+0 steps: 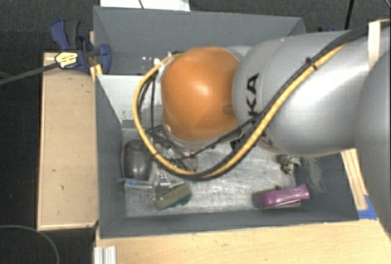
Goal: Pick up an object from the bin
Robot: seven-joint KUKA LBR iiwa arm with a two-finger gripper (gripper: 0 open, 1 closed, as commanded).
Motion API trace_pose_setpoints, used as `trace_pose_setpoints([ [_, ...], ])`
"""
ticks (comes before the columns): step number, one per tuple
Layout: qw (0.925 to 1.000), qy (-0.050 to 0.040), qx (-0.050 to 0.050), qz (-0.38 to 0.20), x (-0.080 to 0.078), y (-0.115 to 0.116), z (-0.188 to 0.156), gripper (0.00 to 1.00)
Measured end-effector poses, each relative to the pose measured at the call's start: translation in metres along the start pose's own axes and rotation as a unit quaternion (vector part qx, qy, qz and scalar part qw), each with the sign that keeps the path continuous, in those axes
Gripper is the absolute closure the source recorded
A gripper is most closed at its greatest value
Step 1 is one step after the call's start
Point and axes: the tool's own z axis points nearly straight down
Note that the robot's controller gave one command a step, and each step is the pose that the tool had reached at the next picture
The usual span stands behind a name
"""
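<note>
Tucked beneath the big orange cover on the wrist, the claw hangs low in the bin, close to its front-left corner. From where I stand, the cover and the black and yellow cables looping under it hide most of the claw. I cannot tell whether it is open or closed, nor whether anything is in it. The silver arm comes in over the bin's right edge and covers much of the back half.

A small cluster lies on the bin floor around the claw. An olive-green object, flattish and oblong, lies just in front of the claw, near the front wall. It is so close that I cannot say whether the two touch. A dark grey rounded object sits just to the claw's left, by the left wall. Between those two, a pale bluish slender piece lies on the floor, running towards the left wall.

Well apart from this cluster, towards the front-right corner, a purple oblong object lies on its side, roughly parallel to the front wall. Just behind it, under the arm, is a small metallic piece too small to identify.
</note>
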Motion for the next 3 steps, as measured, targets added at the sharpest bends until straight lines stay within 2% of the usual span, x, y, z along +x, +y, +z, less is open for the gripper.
trace_pose_setpoints([
  [1,0.997,-0.0049,-0.002,0.077,-0.003,-0.031,0.146,0.0],
  [2,0.9969,-0.0059,-0.003,0.078,-0.003,-0.03,0.144,1.0],
  [3,0.9963,-0.0069,-0.003,0.085,-0.006,-0.021,0.015,1.0],
])
